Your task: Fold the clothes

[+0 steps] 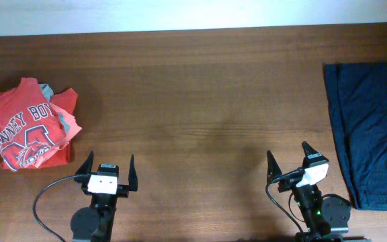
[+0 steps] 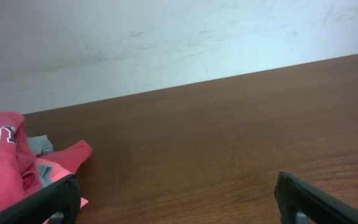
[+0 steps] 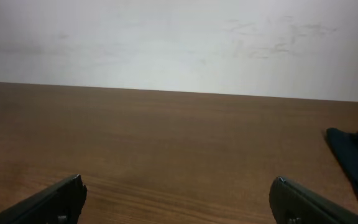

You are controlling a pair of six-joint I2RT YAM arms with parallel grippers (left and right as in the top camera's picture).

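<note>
As they hover above the table, left pincer [image 1: 111,161] and right pincer [image 1: 287,151] gape empty.

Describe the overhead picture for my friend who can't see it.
On the wooden table, a crumpled red T-shirt pile lies far left and a navy garment lies flat far right. The left gripper and right gripper sit open near the front, holding nothing.

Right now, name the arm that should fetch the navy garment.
Right. The navy garment lies beside the right arm, its jaws open and empty; the left arm stands across the table by the red pile.
</note>
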